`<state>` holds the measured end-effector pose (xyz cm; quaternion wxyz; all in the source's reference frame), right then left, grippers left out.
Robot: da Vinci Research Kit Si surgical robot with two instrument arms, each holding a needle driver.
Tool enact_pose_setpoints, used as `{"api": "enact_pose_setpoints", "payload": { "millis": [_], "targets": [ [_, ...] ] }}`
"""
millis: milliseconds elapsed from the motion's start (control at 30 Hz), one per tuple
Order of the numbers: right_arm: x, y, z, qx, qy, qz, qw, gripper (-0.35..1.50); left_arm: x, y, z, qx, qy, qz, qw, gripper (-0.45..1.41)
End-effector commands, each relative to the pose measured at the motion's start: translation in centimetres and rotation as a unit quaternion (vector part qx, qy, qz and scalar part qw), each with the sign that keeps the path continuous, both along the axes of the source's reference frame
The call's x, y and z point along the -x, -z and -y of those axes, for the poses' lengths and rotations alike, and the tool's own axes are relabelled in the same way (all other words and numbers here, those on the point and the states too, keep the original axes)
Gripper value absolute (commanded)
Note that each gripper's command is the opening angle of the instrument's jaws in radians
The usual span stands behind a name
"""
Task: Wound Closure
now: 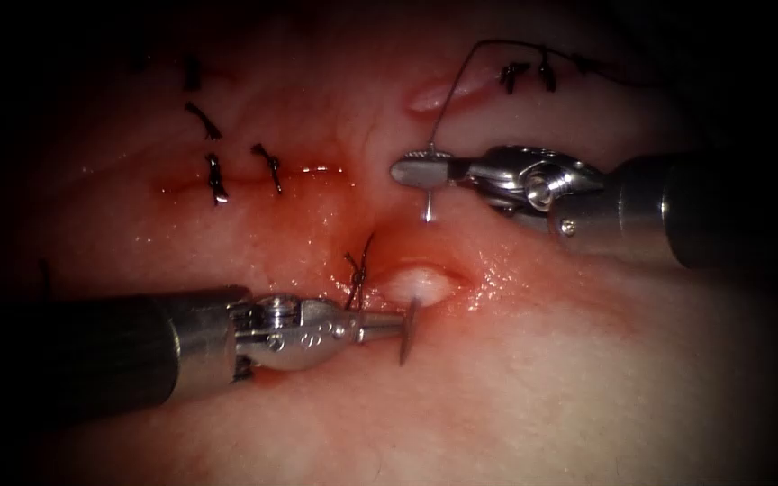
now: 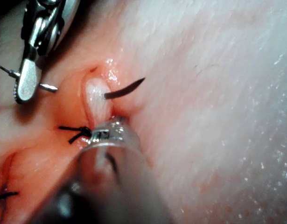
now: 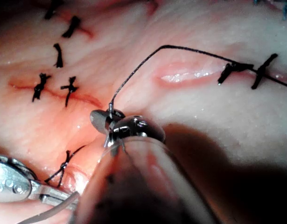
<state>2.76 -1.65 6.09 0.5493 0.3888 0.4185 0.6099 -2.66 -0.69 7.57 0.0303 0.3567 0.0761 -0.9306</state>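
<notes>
The left arm's steel needle driver (image 1: 387,328) lies low across the pale pink pork-belly tissue (image 1: 542,396), its jaws closed beside the tip end of the curved steel needle (image 1: 407,333), whose point juts just beyond and below the jaw tips. Immediately above those jaws gapes the open, whitish cut (image 1: 420,283), with a knotted black stitch (image 1: 356,274) just left of it. The needle's body passes under the tissue between the two tools. Above the cut, the right arm's steel needle driver (image 1: 420,171) is clamped on the needle's tail end, with the needle's body showing below its jaws. From the tail end the thin black thread (image 1: 461,76) arcs up and rightward.
</notes>
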Motion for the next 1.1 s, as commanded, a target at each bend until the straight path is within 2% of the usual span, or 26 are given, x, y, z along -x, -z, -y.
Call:
{"api": "enact_pose_setpoints", "payload": {
  "millis": [33, 167, 233, 300, 333, 367, 400, 433, 467, 500, 600, 667, 800, 833, 900, 1000, 1033, 1067, 1100],
  "targets": [
    [-0.12, -0.02, -0.02, -0.004, 0.001, -0.002, 1.0, -0.35, 0.06, -0.05, -0.01, 0.001, 0.0, 0.001, 1.0, -0.35],
    [-0.11, 0.07, 0.11, -0.06, 0.009, -0.006, 0.998, -0.35, 0.06, -0.05, -0.01, 0.0, 0.0, 0.001, 1.0, -0.35],
    [-0.1, 0.13, 0.14, -0.071, 0.011, -0.018, 0.997, -0.35, 0.07, -0.04, -0.01, 0.0, 0.0, 0.0, 1.0, -0.35],
    [-0.09, 0.16, 0.15, -0.065, 0.0, -0.049, 0.997, -0.35, 0.07, -0.03, 0.0, 0.0, 0.0, 0.0, 1.0, -0.35],
    [-0.08, 0.17, 0.11, -0.056, -0.008, -0.072, 0.996, 0.26, 0.07, 0.0, 0.0, -0.001, 0.0, 0.001, 1.0, -0.35],
    [-0.06, 0.17, 0.07, -0.034, -0.02, -0.078, 0.996, 0.71, 0.07, 0.01, 0.0, -0.001, 0.0, 0.001, 1.0, -0.35],
    [-0.05, 0.16, 0.04, -0.015, -0.026, -0.074, 0.997, 0.89, 0.07, 0.02, 0.0, -0.003, 0.003, 0.0, 1.0, -0.35],
    [-0.03, 0.15, 0.01, 0.005, -0.027, -0.067, 0.997, 0.99, 0.07, 0.04, 0.0, -0.001, 0.001, 0.0, 1.0, -0.35],
    [0.04, 0.13, -0.08, 0.064, -0.018, -0.055, 0.996, 1.04, 0.07, 0.06, 0.01, 0.0, -0.001, 0.0, 1.0, -0.35],
    [0.08, 0.12, -0.12, 0.08, -0.014, -0.052, 0.995, 1.11, 0.07, 0.08, 0.02, 0.001, -0.004, 0.0, 1.0, -0.33],
    [0.22, 0.09, -0.26, 0.145, -0.003, -0.029, 0.989, 1.16, 0.07, 0.12, 0.03, 0.014, -0.014, 0.006, 1.0, -0.3],
    [0.34, 0.06, -0.36, 0.182, 0.007, -0.019, 0.983, 1.28, 0.07, 0.14, 0.02, 0.019, -0.016, 0.01, 1.0, -0.3],
    [0.66, 0.01, -0.41, 0.246, 0.036, -0.015, 0.969, 1.28, 0.02, 0.18, 0.01, 0.034, -0.019, 0.023, 0.999, -0.28],
    [0.74, 0.01, -0.41, 0.265, 0.044, -0.013, 0.963, 1.26, 0.01, 0.19, 0.01, 0.038, -0.018, 0.028, 0.999, -0.28],
    [0.86, 0.01, -0.39, 0.311, 0.063, -0.009, 0.948, 1.26, -0.04, 0.2, 0.04, 0.058, -0.023, 0.039, 0.997, -0.13],
    [1.01, 0.03, -0.38, 0.36, 0.088, 0.011, 0.929, 1.26, -0.1, 0.2, 0.04, 0.094, -0.041, 0.07, 0.992, -0.13],
    [1.08, 0.03, -0.37, 0.387, 0.093, 0.021, 0.917, 1.26, -0.12, 0.18, 0.03, 0.119, -0.06, 0.085, 0.987, -0.01],
    [1.11, 0.03, -0.36, 0.39, 0.095, 0.022, 0.916, 1.26, -0.11, 0.18, 0.03, 0.129, -0.067, 0.09, 0.985, 0.0],
    [1.14, 0.02, -0.34, 0.404, 0.1, 0.02, 0.909, 1.26, -0.1, 0.17, 0.04, 0.144, -0.082, 0.108, 0.98, 0.14]
  ]
}}
